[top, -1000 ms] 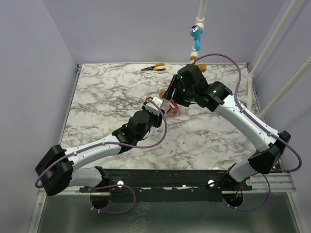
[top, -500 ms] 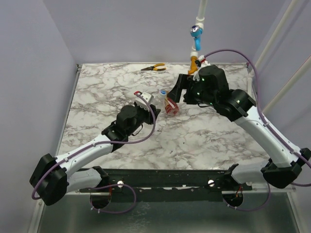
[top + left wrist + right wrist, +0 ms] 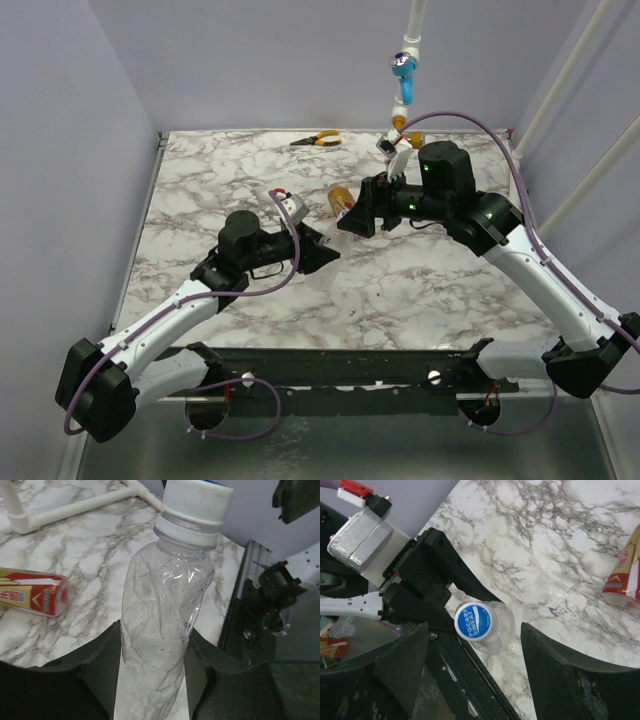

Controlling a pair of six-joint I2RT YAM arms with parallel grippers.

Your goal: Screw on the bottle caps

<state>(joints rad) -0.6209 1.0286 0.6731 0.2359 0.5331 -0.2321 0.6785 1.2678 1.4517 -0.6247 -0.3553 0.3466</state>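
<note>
The clear bottle (image 3: 160,615) is pinched around its lower body between the two black fingers of the left gripper (image 3: 152,647). Its plastic is thin and crinkled with small droplets inside, and a white cap (image 3: 195,505) with a blue printed top sits on its neck. The left arm lies low, stretched out over the marble table (image 3: 200,190), its wrist turned toward the middle. Facing it, the right arm bends in from the right side, and the right gripper (image 3: 358,218) looks straight onto the cap's top with its fingers spread wide, touching nothing. Just beyond, a red-labelled bottle (image 3: 344,200) with amber contents lies on its side on the tabletop. Orange-handled pliers (image 3: 318,140) rest near the far edge, and a light-blue valve handle (image 3: 403,68) hangs on a white pipe above
</note>
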